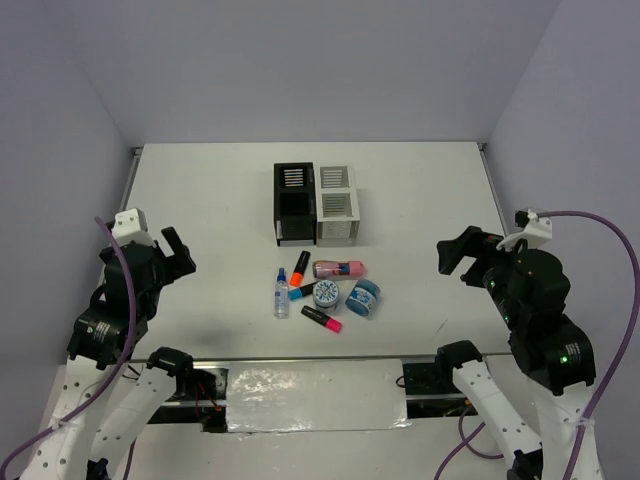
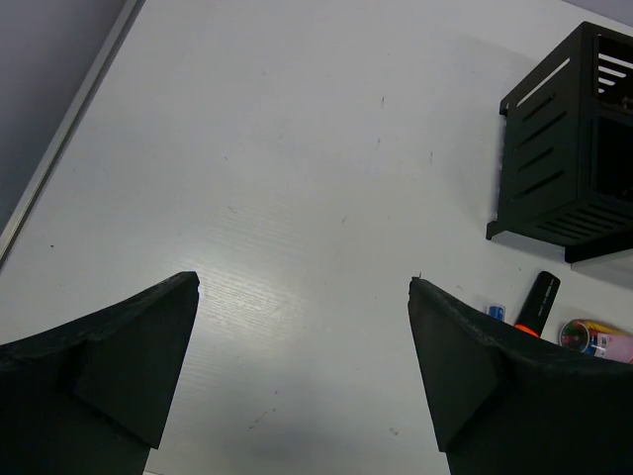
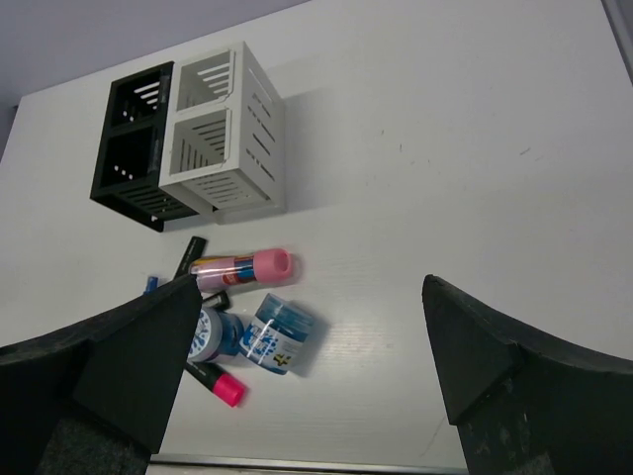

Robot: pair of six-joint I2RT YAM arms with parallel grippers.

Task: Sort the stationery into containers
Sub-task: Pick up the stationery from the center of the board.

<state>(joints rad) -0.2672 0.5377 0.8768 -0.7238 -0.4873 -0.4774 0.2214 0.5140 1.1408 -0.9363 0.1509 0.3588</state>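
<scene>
The black organiser (image 1: 293,203) and the white organiser (image 1: 337,204) stand side by side at the table's middle. In front of them lie an orange-ended highlighter (image 1: 300,268), a pink tube (image 1: 338,269), a blue-ended highlighter (image 1: 299,293), a clear blue-capped bottle (image 1: 281,297), two blue jars (image 1: 326,294) (image 1: 363,298) and a pink-ended highlighter (image 1: 322,319). My left gripper (image 1: 175,252) is open and empty, well left of them. My right gripper (image 1: 452,256) is open and empty, to their right. The right wrist view shows the pink tube (image 3: 240,266), a blue jar (image 3: 278,333) and both organisers (image 3: 220,139).
The table's left edge (image 1: 128,185) and right edge (image 1: 492,185) have raised rails. A foil-covered strip (image 1: 315,393) runs along the near edge between the arm bases. The black organiser (image 2: 574,148) and the orange highlighter (image 2: 534,303) show at the right of the left wrist view.
</scene>
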